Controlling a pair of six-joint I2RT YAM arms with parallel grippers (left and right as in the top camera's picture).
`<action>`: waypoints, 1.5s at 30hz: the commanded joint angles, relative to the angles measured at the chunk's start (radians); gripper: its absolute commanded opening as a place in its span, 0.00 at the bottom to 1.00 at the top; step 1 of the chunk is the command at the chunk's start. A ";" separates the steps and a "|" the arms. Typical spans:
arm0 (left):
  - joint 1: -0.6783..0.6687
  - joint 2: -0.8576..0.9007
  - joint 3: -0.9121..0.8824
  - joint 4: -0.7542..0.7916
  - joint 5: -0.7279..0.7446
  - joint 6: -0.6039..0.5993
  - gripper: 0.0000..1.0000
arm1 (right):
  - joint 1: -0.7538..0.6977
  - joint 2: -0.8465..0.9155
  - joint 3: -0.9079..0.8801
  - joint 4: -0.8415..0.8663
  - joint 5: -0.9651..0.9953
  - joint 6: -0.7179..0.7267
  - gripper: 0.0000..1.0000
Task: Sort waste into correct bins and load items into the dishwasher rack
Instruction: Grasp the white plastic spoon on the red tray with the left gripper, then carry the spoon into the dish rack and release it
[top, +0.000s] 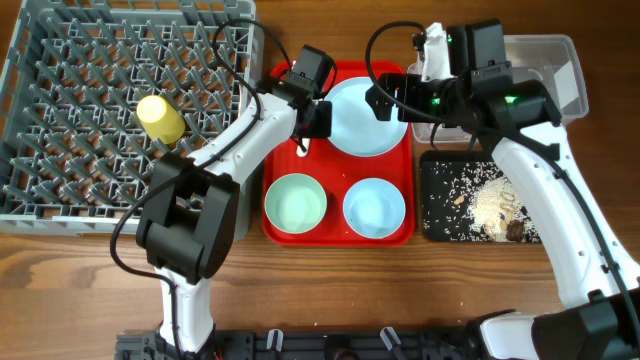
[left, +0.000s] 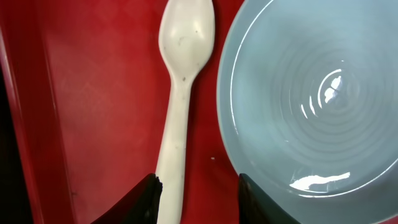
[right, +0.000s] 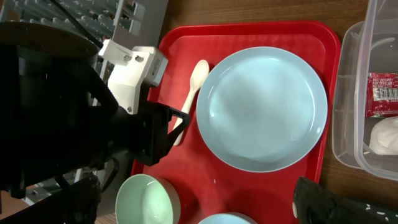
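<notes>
Watching this rn. The left fingers (left: 148, 200) are just above the red tray (left: 93, 93), straddling the handle of the cream spoon (left: 181, 93). They're partly open w/ nothing gripped yet. The handle sits nearer one finger, and there's bare tray between it and the other.

The light-blue plate (left: 311, 93) is just beside that other finger, and imo that's the sketchy bit. If the fingers go down any wider than this, the far one could catch the plate rim and shove it. The handle being off-centre could also mean the spoon pivots or skids instead of getting pinched. It's thin and lying flat, so the tips prob have to scrape the tray to get under it.

The right fingers (right: 314, 200) are spread wide and holding nothing afaict, hanging up near the plate's other side. Two arms that close together could bump if both move.

The grey rack (top: 60, 60) has only the yellow cup (top: 160, 118) in it. The pale-green bowl (top: 295, 203) and light-blue bowl (top: 374, 208) sit on the tray's near half. The red sachet (right: 384, 93) and white tissue (right: 385, 137) are in the clear tub (right: 354, 124), and the rice (top: 490, 200) is in the black tray (top: 435, 225). Everything sits on a wooden surface (top: 300, 290).
</notes>
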 joint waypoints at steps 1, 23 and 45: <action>0.003 0.027 -0.001 0.009 -0.051 -0.008 0.41 | 0.001 0.013 -0.002 0.002 -0.016 0.005 1.00; 0.004 0.135 0.001 0.029 -0.083 -0.005 0.04 | 0.001 0.013 -0.002 0.003 -0.016 0.006 1.00; 0.182 -0.304 0.000 -0.152 -0.398 -0.005 0.08 | 0.001 0.013 -0.002 0.003 -0.016 0.006 1.00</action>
